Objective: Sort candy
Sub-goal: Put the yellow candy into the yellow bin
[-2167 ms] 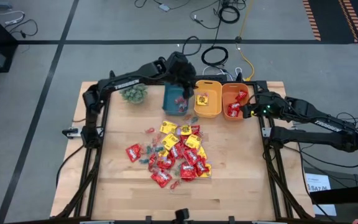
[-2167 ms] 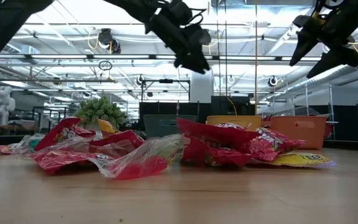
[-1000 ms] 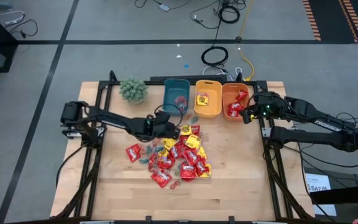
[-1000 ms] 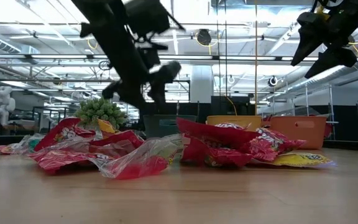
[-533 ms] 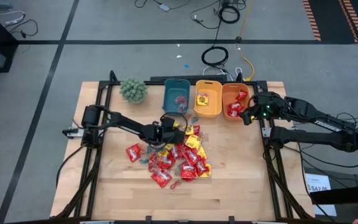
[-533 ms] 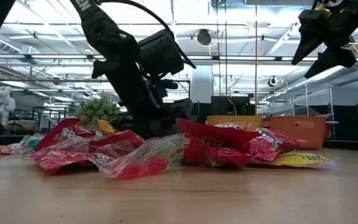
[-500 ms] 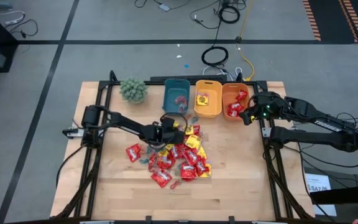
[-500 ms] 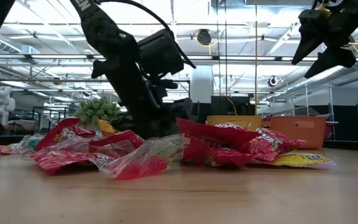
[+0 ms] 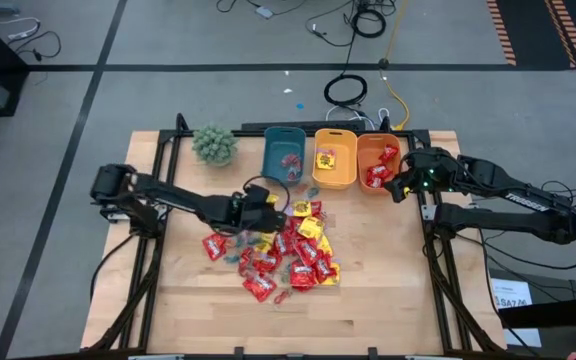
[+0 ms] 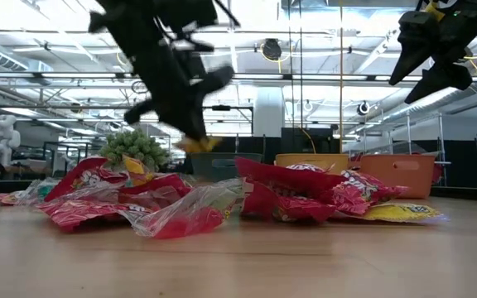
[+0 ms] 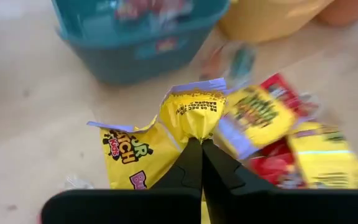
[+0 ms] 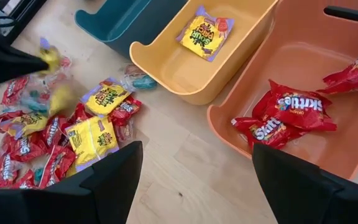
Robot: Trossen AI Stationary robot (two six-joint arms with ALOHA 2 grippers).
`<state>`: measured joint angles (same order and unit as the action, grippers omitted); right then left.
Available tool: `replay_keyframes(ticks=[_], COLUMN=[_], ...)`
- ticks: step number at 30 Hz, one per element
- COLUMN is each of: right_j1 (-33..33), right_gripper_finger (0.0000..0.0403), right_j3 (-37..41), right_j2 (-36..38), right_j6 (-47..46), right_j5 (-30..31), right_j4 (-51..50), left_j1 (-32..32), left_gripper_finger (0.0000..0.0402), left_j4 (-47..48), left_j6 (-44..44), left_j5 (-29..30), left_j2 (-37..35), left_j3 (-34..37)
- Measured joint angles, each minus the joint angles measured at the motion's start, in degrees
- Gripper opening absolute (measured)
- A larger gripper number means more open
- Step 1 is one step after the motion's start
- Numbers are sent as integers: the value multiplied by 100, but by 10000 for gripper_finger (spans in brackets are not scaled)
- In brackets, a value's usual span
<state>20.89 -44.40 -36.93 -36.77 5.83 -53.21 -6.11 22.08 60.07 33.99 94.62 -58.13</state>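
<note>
A robotics laboratory in a large industrial hall. Evidence: a wooden worktable (image 9: 368, 260) on a black metal frame (image 9: 434, 250) standing on a grey concrete floor (image 9: 168, 90) marked with dark tape lines, loose cables (image 9: 353, 90) behind it, and exposed ceiling trusses with strip lights (image 10: 321, 79) over the distant equipment.

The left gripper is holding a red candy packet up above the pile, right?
Not quite. The packet is yellow, not red. The left wrist view shows the left gripper with its fingers shut on a yellow packet, and the low view shows it lifted above the candy pile.
</note>
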Motion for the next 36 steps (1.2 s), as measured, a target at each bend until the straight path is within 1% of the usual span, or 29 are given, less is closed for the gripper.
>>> replay_keyframes(ticks=[3,5,7,10,12,16,18,21,23,25,29,31,36], right_j1=[1,1,1,0,0,1,0,1,0,1,0,0,0], right_gripper_finger=[297,297,297,297,297,297,297,297,297,297,297,297,297], right_j3=[0,0,2,2,2,2,2,2,2,2,2,2,2], right_j2=[0,0,0,0,0,0,-2,-2,-2,-2,-2,-2,-2], right_j6=[22,22,10,2,-3,-199,-318,-521,-635,-759,-1009,-1152,-1370], right_j5=[14,15,13,13,14,28,39,41,43,54,98,157,170], right_j4=[26,79,183,356,456,515,503,500,502,499,494,479,479], left_j1=[16,99,286,713,1038,1708,2007,2352,2517,2657,2831,2876,3001], left_gripper_finger=[2,2,2,1,1,1,1,6,19,37,85,111,170], left_j4=[-16,-82,-259,-708,-1124,-1427,-1442,-1445,-1392,-1338,-977,-824,-743], left_j6=[-362,-700,-1201,-2121,-2647,-3598,-4016,-4501,-4694,-4693,-4700,-4739,-4889], left_j5=[79,73,-114,-615,-911,-1428,-1832,-2644,-3161,-3690,-4576,-4824,-4888], left_j2=[-449,-615,-662,-602,-432,95,436,1106,1565,1998,2720,2974,3161], left_j3=[-73,-173,-336,-671,-925,-1601,-2041,-2801,-3348,-3897,-4815,-5094,-5322])
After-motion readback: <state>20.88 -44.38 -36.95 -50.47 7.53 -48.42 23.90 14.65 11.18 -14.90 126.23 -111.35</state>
